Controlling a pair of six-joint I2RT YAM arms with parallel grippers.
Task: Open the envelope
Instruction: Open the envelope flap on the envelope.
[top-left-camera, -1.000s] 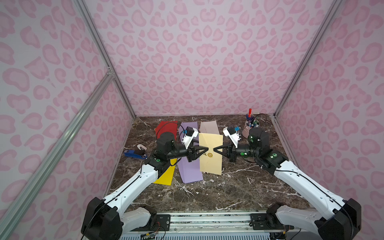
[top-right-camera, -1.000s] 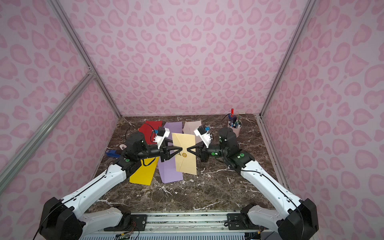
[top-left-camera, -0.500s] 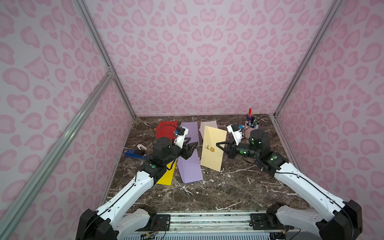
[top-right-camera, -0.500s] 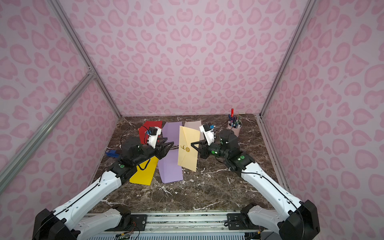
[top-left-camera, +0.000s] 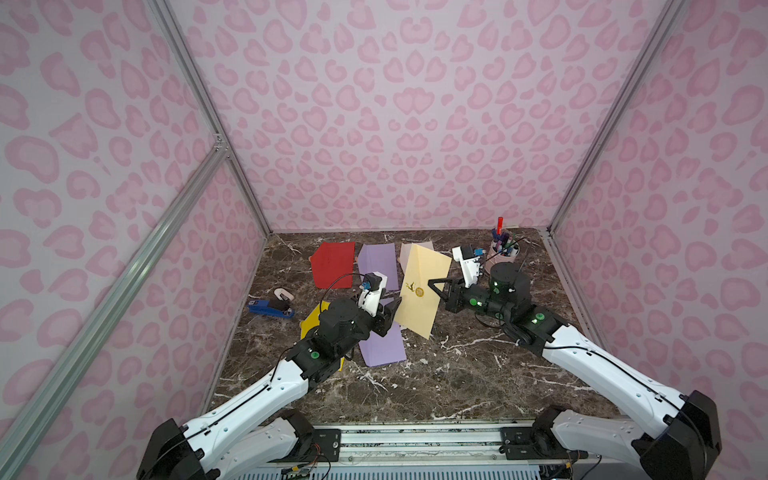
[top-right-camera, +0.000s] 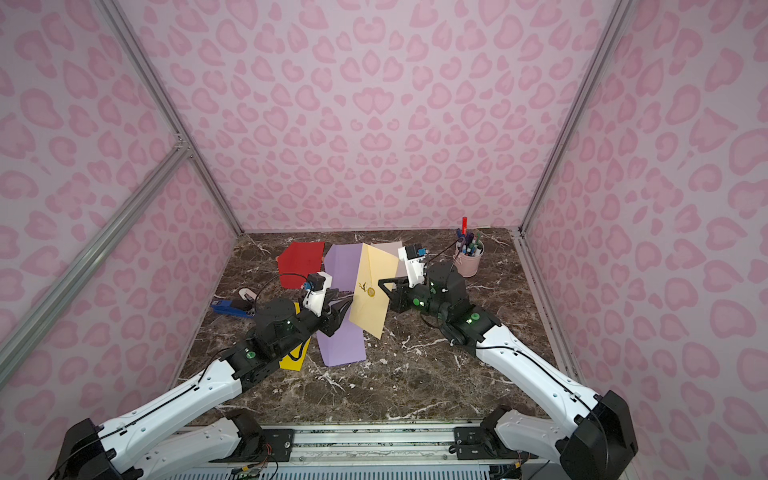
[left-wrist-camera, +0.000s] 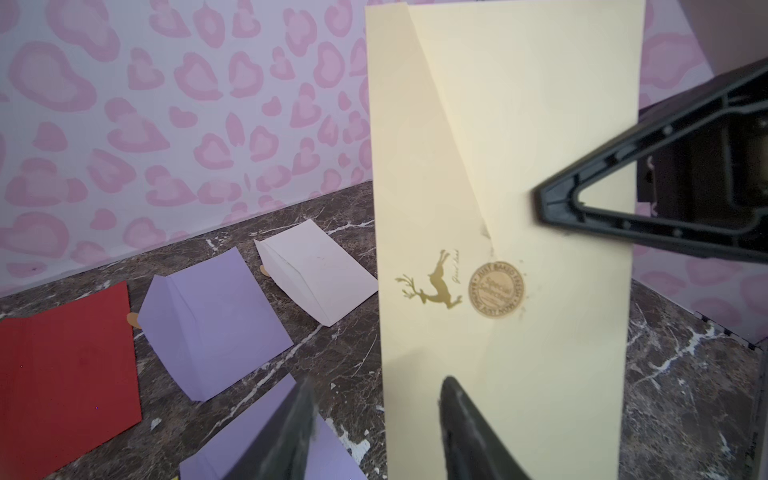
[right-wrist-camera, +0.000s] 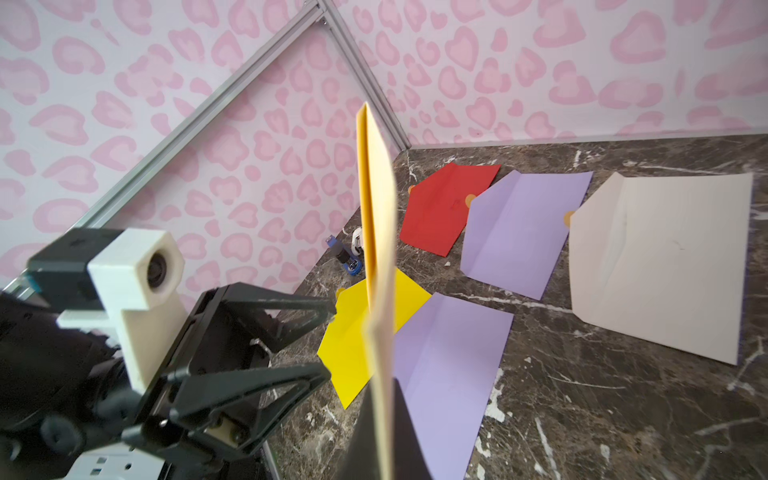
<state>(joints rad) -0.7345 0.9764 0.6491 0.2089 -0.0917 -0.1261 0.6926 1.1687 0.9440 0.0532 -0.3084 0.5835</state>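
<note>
Bare surface (top-left-camera: 457, 374) lies open toward 6 o'clock; flat envelopes (top-left-camera: 378, 262) crowd 10 to 12. The cream envelope (top-left-camera: 419, 303) is upright near centre, its 3 o'clock edge pinched by the right gripper (top-left-camera: 431, 283). The left gripper (top-left-camera: 394, 306), jaws half apart and empty, sits just beside its 9 o'clock edge.

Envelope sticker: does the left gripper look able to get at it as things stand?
Probably yes. The right gripper holds the envelope upright, the sticker faces the left wrist camera, and the left gripper stands open close beside that face with nothing between them.
</note>
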